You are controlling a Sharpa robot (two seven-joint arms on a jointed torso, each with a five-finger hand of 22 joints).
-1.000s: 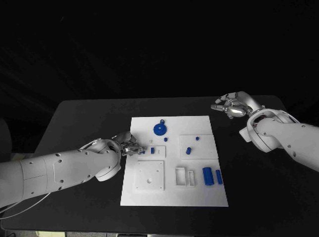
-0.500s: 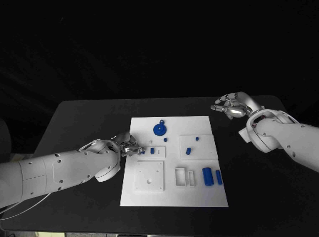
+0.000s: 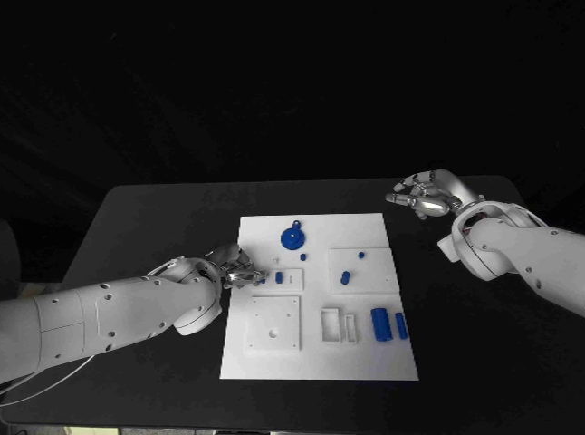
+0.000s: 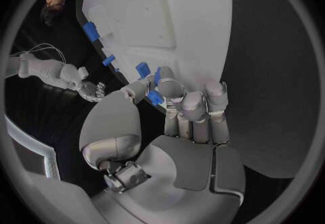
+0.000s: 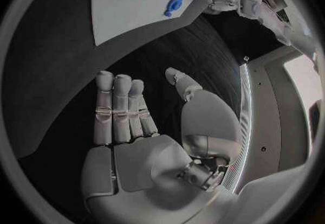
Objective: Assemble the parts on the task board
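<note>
the left robot hand (image 3: 235, 271) sat at the left edge of the white task board (image 3: 371, 353), its fingers (image 4: 193, 106) curled together and pinching a small blue part (image 4: 154, 97) against the thumb just over the board. the right robot hand (image 3: 426, 194) hung over the black table (image 3: 149, 217) beyond the board's far right corner, well apart from it, fingers loosely spread and holding nothing. on the board lay a round blue part (image 3: 294, 237) near the far end and two blue cylinders (image 3: 389, 323) near the right edge.
</note>
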